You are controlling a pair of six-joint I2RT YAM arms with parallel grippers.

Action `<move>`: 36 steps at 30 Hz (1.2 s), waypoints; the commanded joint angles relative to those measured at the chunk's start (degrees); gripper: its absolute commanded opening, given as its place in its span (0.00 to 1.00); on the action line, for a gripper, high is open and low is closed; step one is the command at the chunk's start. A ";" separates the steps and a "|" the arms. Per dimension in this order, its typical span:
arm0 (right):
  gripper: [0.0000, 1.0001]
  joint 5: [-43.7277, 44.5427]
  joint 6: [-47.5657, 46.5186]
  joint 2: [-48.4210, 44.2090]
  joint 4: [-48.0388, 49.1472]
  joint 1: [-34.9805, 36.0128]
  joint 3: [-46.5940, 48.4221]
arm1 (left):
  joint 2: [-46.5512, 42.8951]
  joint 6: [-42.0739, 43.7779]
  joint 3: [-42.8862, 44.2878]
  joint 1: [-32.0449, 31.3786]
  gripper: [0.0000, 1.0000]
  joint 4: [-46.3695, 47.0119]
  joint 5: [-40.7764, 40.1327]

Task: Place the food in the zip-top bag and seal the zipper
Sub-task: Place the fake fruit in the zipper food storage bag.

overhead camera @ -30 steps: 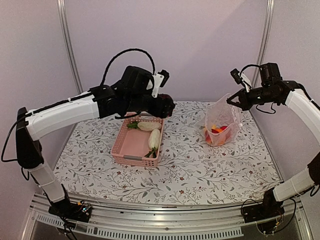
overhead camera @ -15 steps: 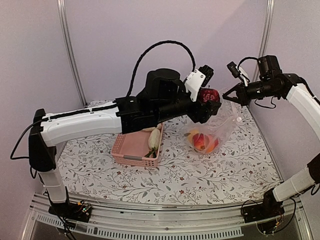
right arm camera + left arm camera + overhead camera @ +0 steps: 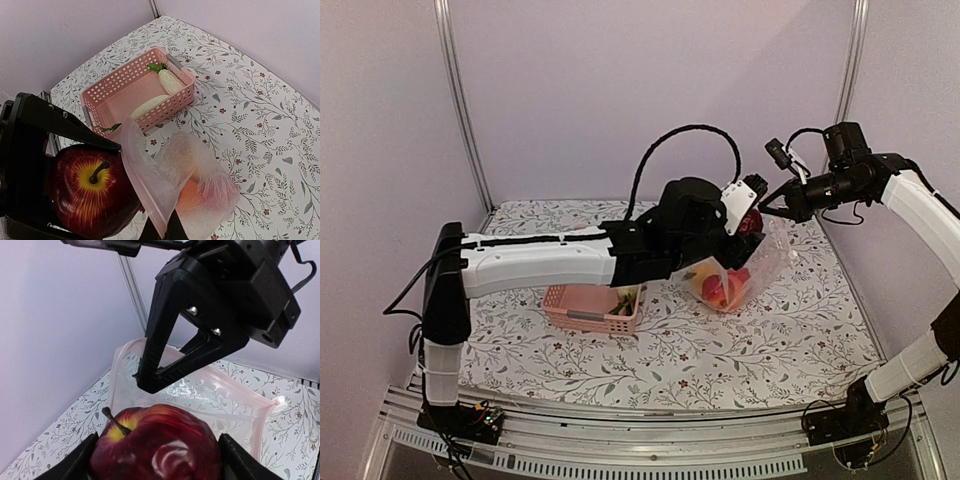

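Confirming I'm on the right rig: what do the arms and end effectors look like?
The left arm and right arm have white shells on long links, black joints and black wrists. A black cable loops above the left wrist; thinner wires arch over the right. The left end effector and right end effector are black; the right's tapering fingers show silver screws.

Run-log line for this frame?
left pincer: gripping red apple at zip-top bag mouth | right pincer: shut on bag rim | basket: two white radishes

High rear view over table; both wrist views close on same apple and zip-top bag.
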 commanded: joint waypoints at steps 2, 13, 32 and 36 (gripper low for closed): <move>0.00 0.93 0.86 0.48 1.42 0.30 -0.32 | 2.35 2.46 4.64 -0.83 0.74 -0.48 -2.37; 0.00 2.37 2.58 2.08 1.29 0.33 2.49 | 6.51 5.36 11.79 -0.88 0.86 -5.72 -2.03; 0.01 6.07 2.09 0.63 1.44 0.36 0.00 | -16.61 -21.19 -10.18 5.82 0.85 -14.54 7.27; 0.01 6.25 1.84 0.67 1.52 0.35 -1.30 | -16.44 -32.20 -12.62 5.70 0.82 -12.12 11.99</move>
